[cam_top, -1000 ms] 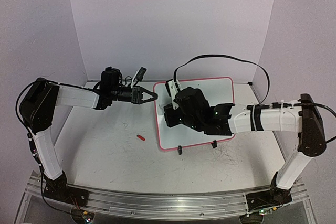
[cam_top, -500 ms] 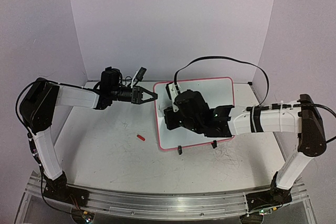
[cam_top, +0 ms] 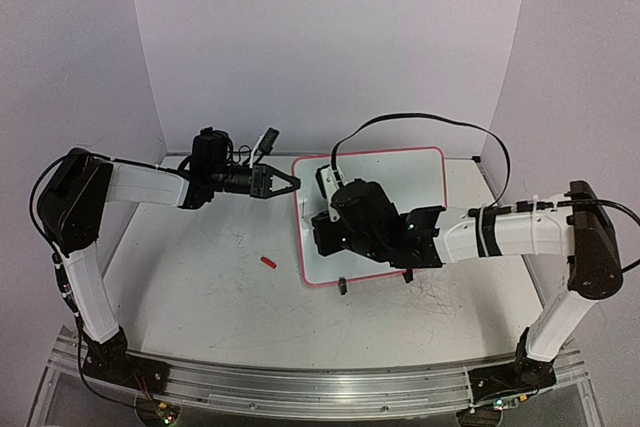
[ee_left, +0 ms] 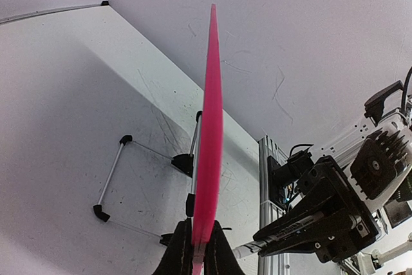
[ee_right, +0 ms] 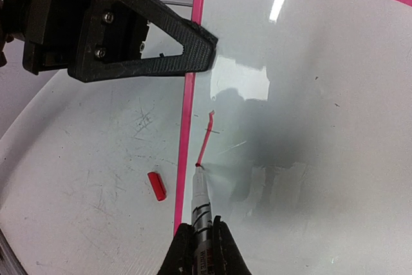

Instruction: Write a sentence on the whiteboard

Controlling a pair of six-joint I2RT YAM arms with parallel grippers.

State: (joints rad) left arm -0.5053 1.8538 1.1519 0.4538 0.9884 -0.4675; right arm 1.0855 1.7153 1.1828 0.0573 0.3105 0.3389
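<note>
Of the sentence (ee_right: 205,136) only one short red stroke shows, slanting from 1 o'clock down to 7 o'clock just inside the left rim of the whiteboard (ee_right: 335,94). The board stands right of the centre of the bench (cam_top: 200,277), its long axis running 9 to 3 o'clock and its face apparently leaning back toward 12. The marker (ee_right: 201,201) points to 12 o'clock in the right wrist view, tip on the stroke's lower end, pinched by the right end effector (ee_right: 201,243). The left end effector (ee_left: 196,252) is pressed together on the rim at 9 o'clock. So near the edge, a sideways slip could carry the tip off, and hard pressure might swing the board in that single pinch. A red cap (ee_right: 156,185) lies at 8 o'clock of the board.
</note>
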